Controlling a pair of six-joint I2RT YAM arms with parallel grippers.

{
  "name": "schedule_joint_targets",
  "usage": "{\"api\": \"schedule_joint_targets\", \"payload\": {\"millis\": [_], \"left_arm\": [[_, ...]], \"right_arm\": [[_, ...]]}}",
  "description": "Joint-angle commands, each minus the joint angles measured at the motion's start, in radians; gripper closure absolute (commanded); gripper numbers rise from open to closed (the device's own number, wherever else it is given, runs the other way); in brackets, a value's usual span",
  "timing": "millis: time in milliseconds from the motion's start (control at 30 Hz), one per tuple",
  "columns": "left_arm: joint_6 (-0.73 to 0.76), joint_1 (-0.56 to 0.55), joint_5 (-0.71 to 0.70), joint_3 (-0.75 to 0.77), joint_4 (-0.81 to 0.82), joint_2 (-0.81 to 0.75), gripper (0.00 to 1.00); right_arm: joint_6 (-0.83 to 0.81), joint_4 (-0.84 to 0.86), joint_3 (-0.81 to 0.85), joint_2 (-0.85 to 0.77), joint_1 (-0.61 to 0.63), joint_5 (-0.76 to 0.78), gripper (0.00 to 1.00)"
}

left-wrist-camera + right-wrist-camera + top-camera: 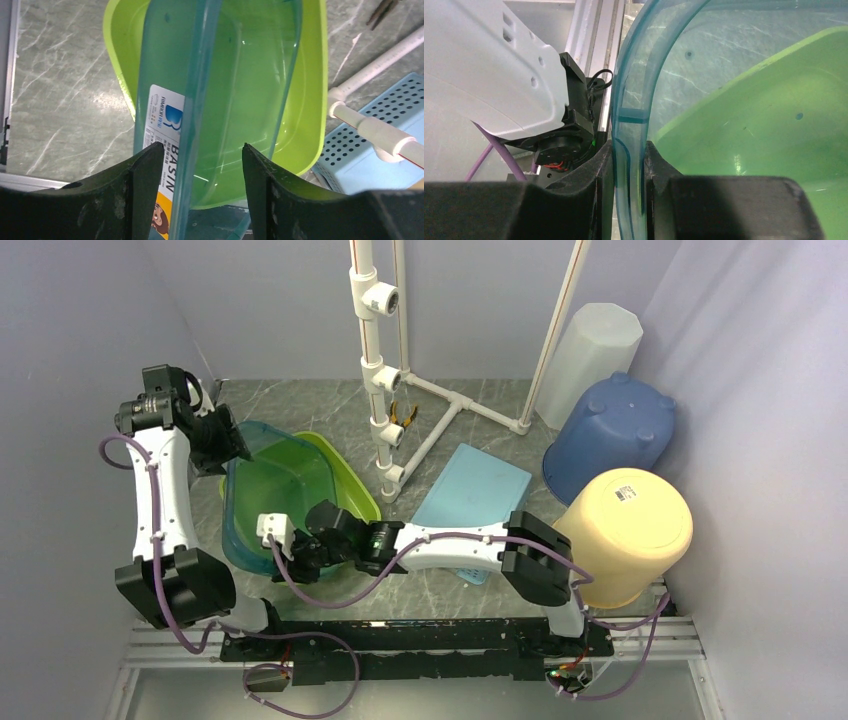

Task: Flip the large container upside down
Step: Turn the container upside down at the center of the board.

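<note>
The large container is a clear teal basin (pixel 232 502) with a label reading BASIN, tipped up on its side at the left of the table. Through its wall shows a lime-green basin (pixel 345 475) that lies behind it. My right gripper (pixel 290 550) is shut on the teal basin's near rim (pixel 629 100), one pad on each side of the wall. My left gripper (pixel 225 445) stands open at the far rim; in the left wrist view its fingers (pixel 150 170) straddle the teal wall (pixel 200 100) with a gap on both sides. The green basin (pixel 300 100) fills the view behind.
A light blue perforated lid (pixel 475 490) lies mid-table. A white PVC pipe frame (pixel 385 390) with orange-handled pliers (pixel 403 415) stands behind. At the right are an upturned blue bucket (pixel 612 435), a cream bucket (pixel 625 530) and a translucent white bin (pixel 590 355).
</note>
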Motion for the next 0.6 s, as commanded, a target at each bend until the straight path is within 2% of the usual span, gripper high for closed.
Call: {"api": "schedule_joint_targets", "payload": {"millis": [0, 133, 200, 267, 367, 567], "left_arm": [[0.033, -0.002, -0.058, 0.029, -0.02, 0.003, 0.37], [0.022, -0.002, 0.014, 0.024, -0.047, 0.03, 0.5], [0.016, -0.001, 0.036, 0.002, -0.042, 0.023, 0.63], [0.014, -0.002, 0.065, -0.021, -0.041, 0.008, 0.7], [0.006, -0.002, 0.08, -0.04, -0.048, -0.012, 0.63], [0.011, -0.001, 0.125, -0.08, -0.054, -0.047, 0.61]], "right_arm": [[-0.024, 0.107, -0.036, -0.071, 0.006, 0.007, 1.0], [-0.009, 0.144, -0.065, -0.085, 0.005, 0.013, 1.0], [-0.006, 0.156, -0.073, -0.089, 0.003, 0.015, 1.0], [0.0, 0.159, -0.076, -0.092, 0.001, 0.013, 1.0], [0.005, 0.168, -0.079, -0.098, -0.004, 0.006, 1.0], [0.023, 0.175, -0.07, -0.097, -0.014, -0.01, 1.0]]}}
